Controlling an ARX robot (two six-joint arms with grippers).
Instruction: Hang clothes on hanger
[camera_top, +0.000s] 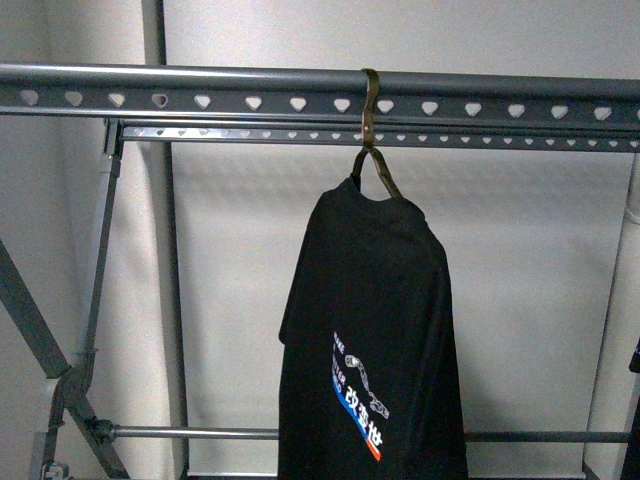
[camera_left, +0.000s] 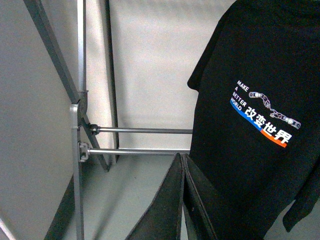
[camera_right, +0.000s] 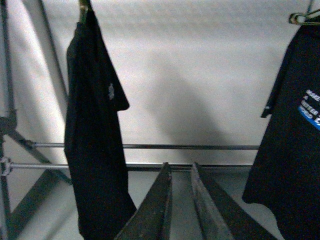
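The black T-shirt (camera_top: 375, 340) hangs by an olive hook (camera_top: 371, 120) from the grey rack's top rail (camera_top: 200, 100), which has a row of heart-shaped holes. Its white print with the blue-red stripe faces the front view. The left wrist view shows the shirt (camera_left: 260, 100) close up. My left gripper (camera_left: 181, 156) is shut and empty, its tips beside the shirt's lower edge. My right gripper (camera_right: 180, 165) is open and empty, pointing at the gap between two hanging black garments. Neither gripper shows in the front view.
In the right wrist view a black garment (camera_right: 95, 125) hangs to one side and a printed black shirt (camera_right: 295, 140) on a hanger to the other. The rack's low cross bars (camera_left: 140, 131) and diagonal brace (camera_top: 40, 330) stand before a white wall.
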